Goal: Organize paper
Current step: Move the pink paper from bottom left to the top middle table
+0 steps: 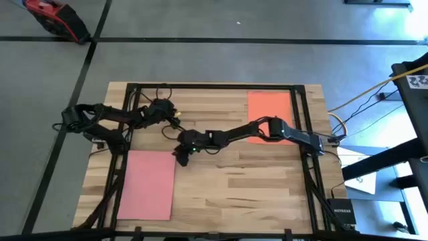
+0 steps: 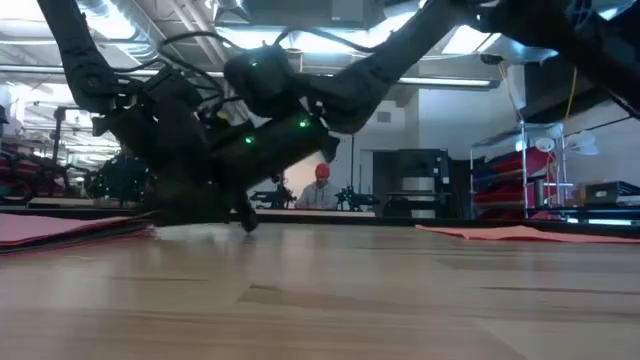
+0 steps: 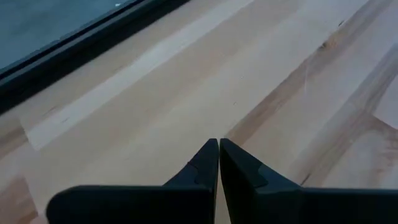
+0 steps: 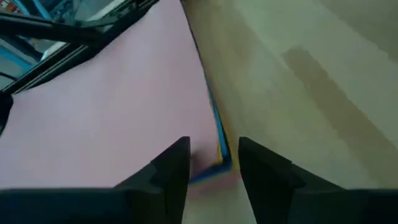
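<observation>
Right gripper [image 4: 214, 163], fingers parted, hovers at the pink stack's [image 1: 147, 184] one-o'clock corner (thin, floppy, slippery sheets, I'd judge): pinch that edge.

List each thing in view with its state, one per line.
pink paper stack: flat on the table, pink sheet on top, blue and yellow edges showing beneath at its corner.
orange sheet: flat, partly under the right arm.
right gripper: open, at the stack's corner.
left gripper: shut, empty, over bare wood.
</observation>
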